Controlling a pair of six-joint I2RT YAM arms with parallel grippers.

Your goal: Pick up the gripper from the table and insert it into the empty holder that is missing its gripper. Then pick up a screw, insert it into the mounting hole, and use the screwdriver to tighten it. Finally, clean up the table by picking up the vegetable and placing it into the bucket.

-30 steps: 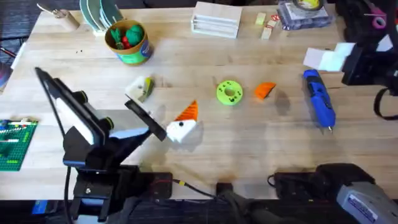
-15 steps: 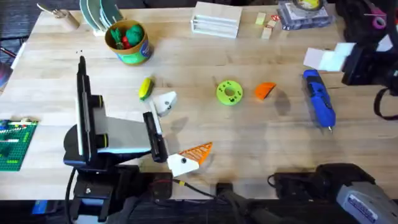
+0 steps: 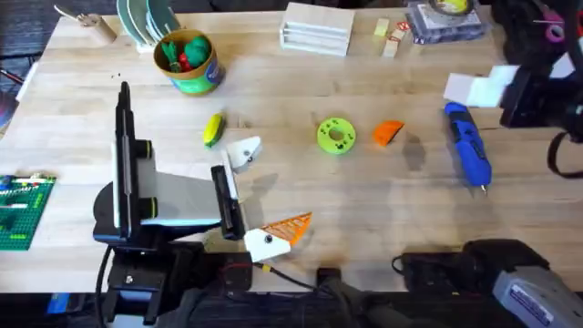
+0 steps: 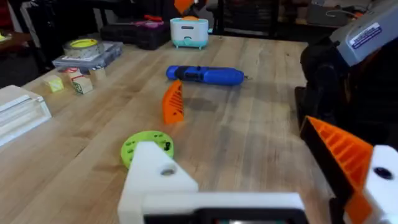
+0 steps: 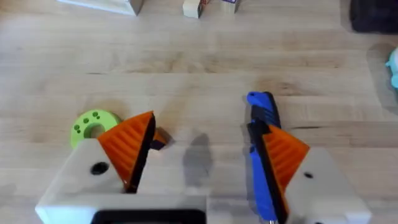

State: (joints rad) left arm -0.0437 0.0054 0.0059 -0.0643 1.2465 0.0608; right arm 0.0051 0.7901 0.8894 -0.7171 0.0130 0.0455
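The orange gripper (image 3: 388, 132) lies on the table (image 3: 364, 200) between a green disc (image 3: 335, 135) and the blue screwdriver (image 3: 467, 146). In the left wrist view the orange gripper (image 4: 173, 102) stands ahead, with the screwdriver (image 4: 205, 75) behind it. My left gripper (image 3: 258, 196) is open wide. One of its holders (image 3: 244, 155) is bare white, and the other (image 3: 269, 239) carries an orange pad. My right gripper (image 5: 205, 146) hangs open above the screwdriver (image 5: 264, 155). The yellow vegetable (image 3: 212, 128) lies below the bucket (image 3: 196, 82).
Green and red toys sit inside the bucket. Along the far edge are a white box (image 3: 317, 27), small blocks (image 3: 392, 36), a tray with tape (image 3: 442, 18) and plates (image 3: 146, 18). A green brick plate (image 3: 16, 210) is at the left edge.
My left arm has pulled back toward its base and turned its gripper, which no longer covers the vegetable. The right arm and the table's things have not moved.
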